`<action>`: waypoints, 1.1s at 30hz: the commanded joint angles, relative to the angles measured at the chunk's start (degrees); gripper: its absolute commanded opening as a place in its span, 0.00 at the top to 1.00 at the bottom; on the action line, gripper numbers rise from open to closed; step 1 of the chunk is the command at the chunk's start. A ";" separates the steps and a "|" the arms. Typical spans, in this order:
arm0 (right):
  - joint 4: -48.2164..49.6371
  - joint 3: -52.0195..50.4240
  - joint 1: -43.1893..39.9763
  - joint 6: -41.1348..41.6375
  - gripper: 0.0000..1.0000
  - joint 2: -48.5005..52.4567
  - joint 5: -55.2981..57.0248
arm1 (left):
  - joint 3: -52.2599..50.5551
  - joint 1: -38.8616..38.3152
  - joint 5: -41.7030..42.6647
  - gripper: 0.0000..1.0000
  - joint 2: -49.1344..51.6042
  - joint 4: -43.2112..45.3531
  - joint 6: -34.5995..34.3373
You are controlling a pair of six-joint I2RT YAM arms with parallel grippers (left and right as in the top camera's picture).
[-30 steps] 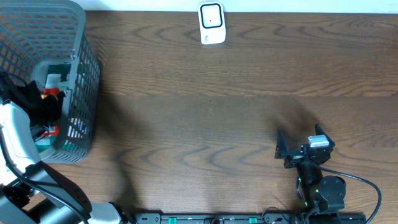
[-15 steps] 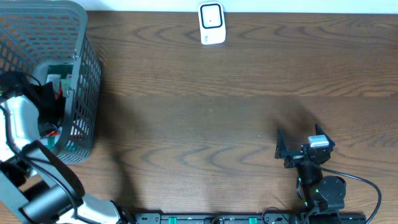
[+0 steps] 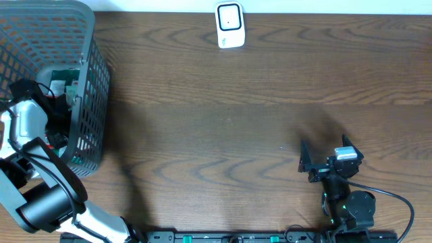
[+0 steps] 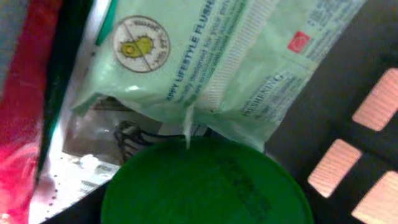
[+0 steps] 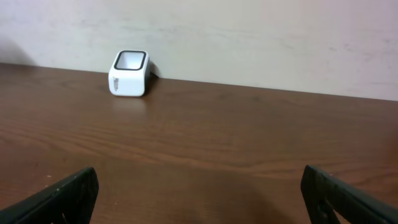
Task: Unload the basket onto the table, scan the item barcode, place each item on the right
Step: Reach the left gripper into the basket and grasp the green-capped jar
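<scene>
On the pale green packet (image 4: 236,56) below me I read "…APPY LIFESTYLE FLUSH…". Its round seal (image 4: 141,42) and red badge (image 4: 299,42) carry print that seems too blurred to make out.

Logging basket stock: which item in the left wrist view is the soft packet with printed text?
The pale green flushable-wipes packet across the top. The round green lid below it has faint dark print; the red pack lies at the left edge.
</scene>
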 commanded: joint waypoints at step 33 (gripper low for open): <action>-0.17 -0.07 0.46 0.79 0.01 -0.31 -0.07 | 0.92 1.31 -0.09 0.48 -8.09 -2.91 -6.93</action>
